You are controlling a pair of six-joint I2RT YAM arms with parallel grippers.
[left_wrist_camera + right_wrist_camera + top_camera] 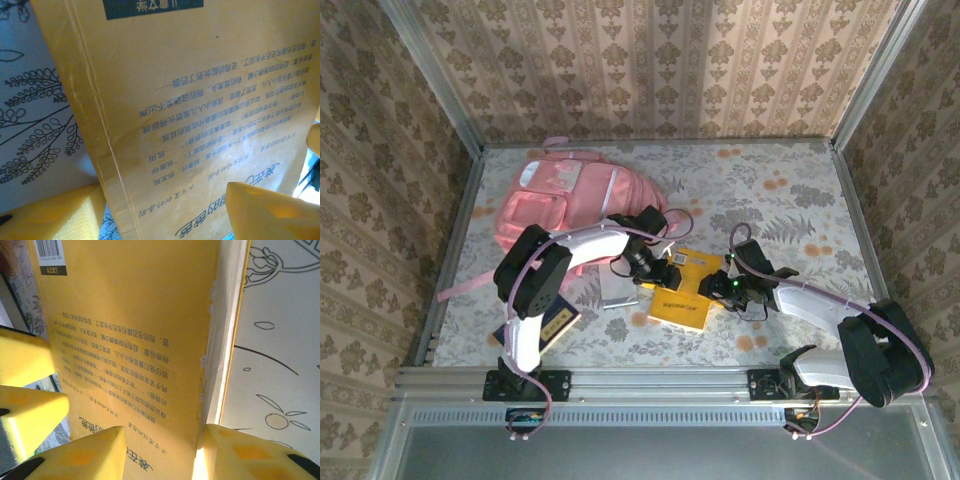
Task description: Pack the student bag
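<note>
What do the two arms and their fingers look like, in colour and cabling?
The left arm and right arm have white links and bulky black joints, each with a thin purple cable looping alongside. Their fingers are blocky and yellow.

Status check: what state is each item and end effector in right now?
student bag: lying flat, far left; zips unreadable.
yellow book: closed, lying back cover up.
grey notebook: lying flat beside the yellow book.
blue book: lying flat, near left.
left end effector: open, over the yellow book.
right end effector: open, straddling its page edge.
</note>
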